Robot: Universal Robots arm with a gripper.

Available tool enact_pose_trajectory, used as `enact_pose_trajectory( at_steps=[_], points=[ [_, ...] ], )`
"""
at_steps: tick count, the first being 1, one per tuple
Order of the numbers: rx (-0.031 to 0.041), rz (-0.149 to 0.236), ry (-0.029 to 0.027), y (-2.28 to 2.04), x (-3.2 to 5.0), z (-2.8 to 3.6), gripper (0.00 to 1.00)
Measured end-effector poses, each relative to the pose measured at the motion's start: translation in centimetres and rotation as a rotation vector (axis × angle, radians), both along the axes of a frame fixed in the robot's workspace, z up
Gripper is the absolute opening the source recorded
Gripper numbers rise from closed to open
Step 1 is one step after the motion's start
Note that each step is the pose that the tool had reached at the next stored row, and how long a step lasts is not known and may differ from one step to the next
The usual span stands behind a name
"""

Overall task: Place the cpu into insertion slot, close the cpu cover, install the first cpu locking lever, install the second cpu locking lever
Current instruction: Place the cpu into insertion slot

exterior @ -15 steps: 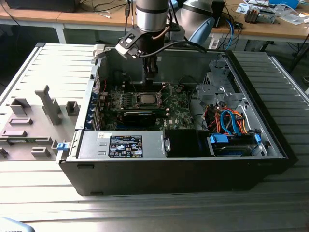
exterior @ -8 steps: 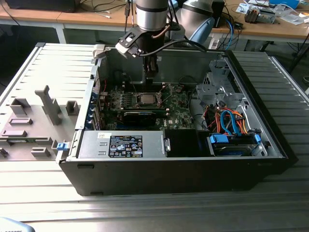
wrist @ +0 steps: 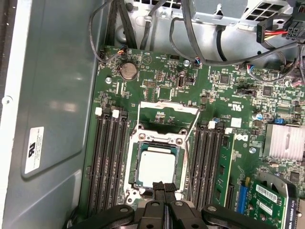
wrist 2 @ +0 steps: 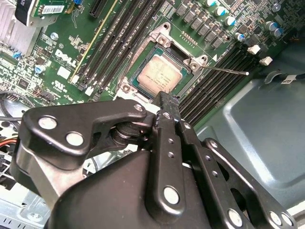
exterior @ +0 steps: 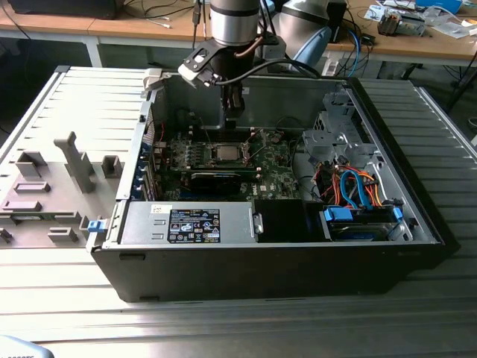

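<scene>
Got a ribbed metal table [exterior: 417, 313] up front, catching soft glare along the near edge. Grey jigs [exterior: 67, 171] parked on it at the exterior view's left. Wooden desk [exterior: 149, 28] across the back, white legs, littered with cables [exterior: 160, 11] and small boxes [exterior: 406, 21]. Pretty dark underneath.

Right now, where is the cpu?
In both wrist views the cpu lies in the insertion slot, between two banks of memory slots.

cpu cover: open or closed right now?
Open. In the first wrist view the cpu cover stands swung back off the insertion slot, and the cpu lies uncovered in it.
</scene>
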State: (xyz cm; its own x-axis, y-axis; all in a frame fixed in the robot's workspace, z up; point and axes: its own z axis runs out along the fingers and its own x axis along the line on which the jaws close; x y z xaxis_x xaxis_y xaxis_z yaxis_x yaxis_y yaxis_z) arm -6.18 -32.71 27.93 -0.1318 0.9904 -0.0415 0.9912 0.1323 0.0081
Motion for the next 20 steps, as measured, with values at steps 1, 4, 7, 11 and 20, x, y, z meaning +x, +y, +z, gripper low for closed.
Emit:
enact_pose_trajectory(
  at_steps=[1, 4, 7, 11, 20],
  points=[
    [0.0, 0.0, 0.0001, 0.0, 0.0, 0.03, 0.11],
    [0.0001, 0.0, 0.0, 0.0, 0.0, 0.14, 0.11],
    [0.0, 0.0, 0.0, 0.0, 0.0, 0.27, 0.11],
    [0.0, 0.0, 0.0, 0.0, 0.0, 0.57, 0.11],
    [0.0001, 0.0, 0.0, 0.0, 0.0, 1.07, 0.11]
  ],
)
